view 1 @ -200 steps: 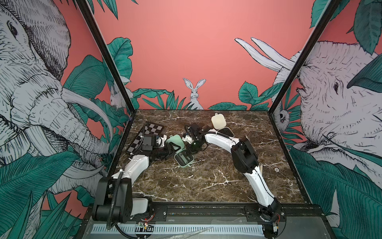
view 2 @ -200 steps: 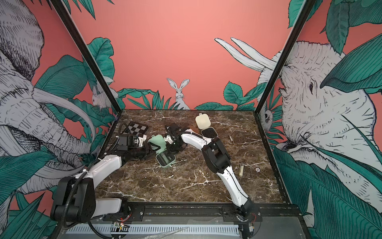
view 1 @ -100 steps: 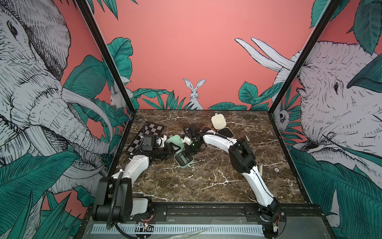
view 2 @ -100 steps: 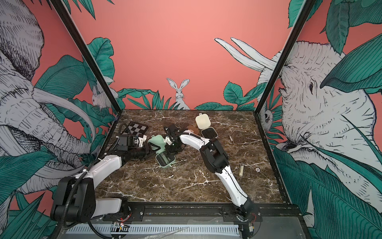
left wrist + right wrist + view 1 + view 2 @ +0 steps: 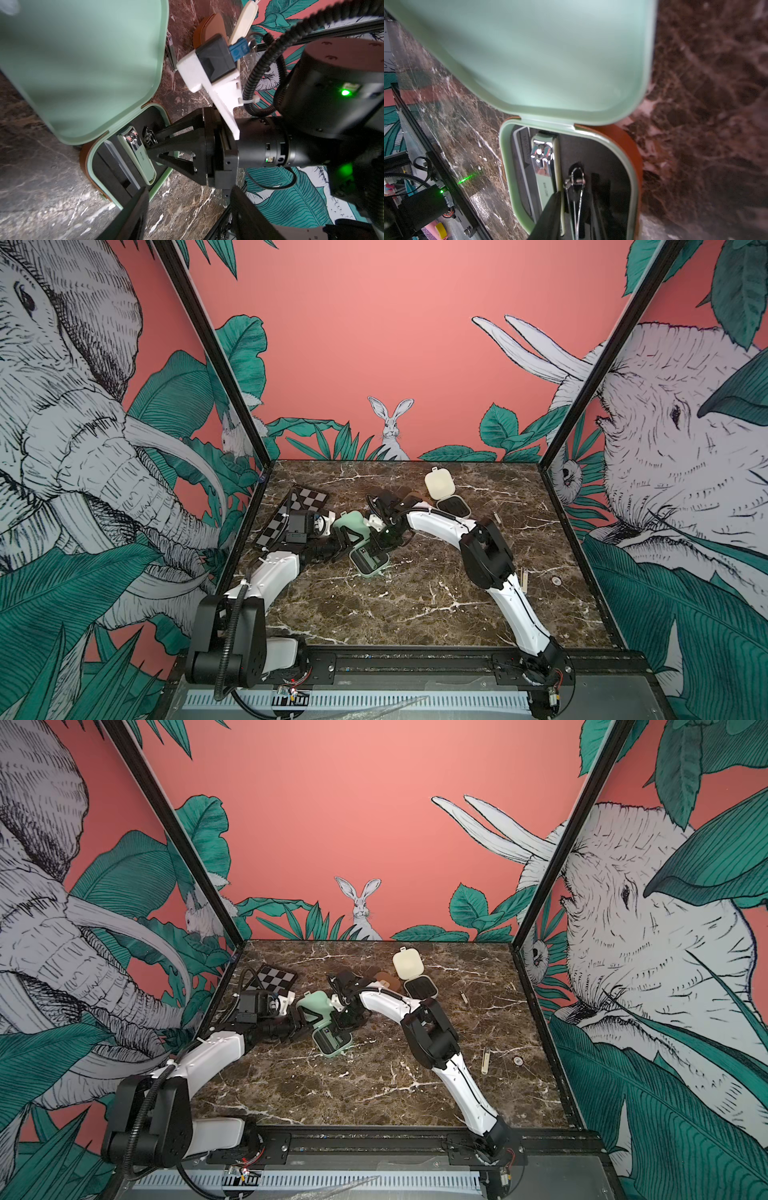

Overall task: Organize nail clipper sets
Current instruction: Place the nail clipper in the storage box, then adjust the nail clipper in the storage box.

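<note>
Mint green nail clipper case (image 5: 369,563) lies open on the dark marble desk (image 5: 415,605), at about 9 o'clock from the desk's middle, with its lid (image 5: 353,524) raised toward 11 o'clock. Both arms meet over it.

The right gripper (image 5: 150,145) reaches into the black insert (image 5: 591,149) from 2 o'clock. Its wrist view shows a mint-handled clipper (image 5: 544,172) already lying in one slot. A small silver tool (image 5: 576,182) lies in the next groove, between the fingers (image 5: 550,216). Whether those fingers pinch the tool or stand clear of it cannot be told. The tool looks as if it is being seated in its groove.

The left gripper (image 5: 344,540) hovers at the case's 9 o'clock side, beside the lid, its fingers (image 5: 137,212) apart and empty. It is probably placed there to keep the lid up and stop the light case sliding while the other arm works. No contact can be made out.

A cream case (image 5: 439,485) lies open at 1 o'clock. A brown case (image 5: 386,981) sits at 12 o'clock, partly hidden behind the right arm. Slim pale tools (image 5: 524,578) lie loose at 3 o'clock, well apart from any case, so the sorting seems far from done. A checkerboard (image 5: 307,499) lies at 10 o'clock.
</note>
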### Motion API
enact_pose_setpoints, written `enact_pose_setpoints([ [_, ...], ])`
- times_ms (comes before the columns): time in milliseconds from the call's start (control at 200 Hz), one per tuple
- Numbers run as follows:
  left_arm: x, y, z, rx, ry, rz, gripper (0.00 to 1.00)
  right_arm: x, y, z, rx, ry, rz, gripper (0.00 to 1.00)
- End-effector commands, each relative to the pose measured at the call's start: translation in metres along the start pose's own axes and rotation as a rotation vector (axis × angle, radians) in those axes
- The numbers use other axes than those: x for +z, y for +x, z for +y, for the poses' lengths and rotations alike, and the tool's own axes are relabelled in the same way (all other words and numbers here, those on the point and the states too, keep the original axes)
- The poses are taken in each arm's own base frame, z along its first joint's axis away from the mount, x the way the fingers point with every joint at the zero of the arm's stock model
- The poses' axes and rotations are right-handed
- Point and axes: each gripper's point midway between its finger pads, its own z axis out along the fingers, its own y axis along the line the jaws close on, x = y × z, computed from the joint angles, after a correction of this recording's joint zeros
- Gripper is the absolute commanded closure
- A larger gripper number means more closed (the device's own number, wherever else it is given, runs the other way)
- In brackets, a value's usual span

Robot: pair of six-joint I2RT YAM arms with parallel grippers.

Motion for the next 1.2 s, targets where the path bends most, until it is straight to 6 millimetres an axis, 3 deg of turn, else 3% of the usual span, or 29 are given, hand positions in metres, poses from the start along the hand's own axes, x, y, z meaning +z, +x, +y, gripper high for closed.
enact_pose_setpoints([
  [0, -0.005, 0.005, 0.0, 0.015, -0.004, -0.007, 0.35, -0.017, -0.006, 0.004, -0.009, 0.039, -0.037, 0.7],
  [265, -0.006, 0.006, 0.0, 0.018, -0.005, -0.008, 0.35, -0.048, -0.025, 0.02, -0.035, 0.049, -0.112, 0.67],
  [435, -0.005, 0.006, 0.001, 0.017, -0.01, -0.008, 0.35, -0.056, -0.022, 0.022, -0.045, 0.083, -0.121, 0.67],
  [685, -0.005, 0.006, 0.001, 0.018, -0.01, -0.008, 0.35, -0.043, -0.006, 0.021, -0.051, 0.119, -0.075, 0.89],
  [1195, -0.005, 0.008, 0.006, 0.011, -0.025, -0.01, 0.35, -0.016, 0.011, 0.016, -0.048, 0.139, -0.004, 0.94],
])
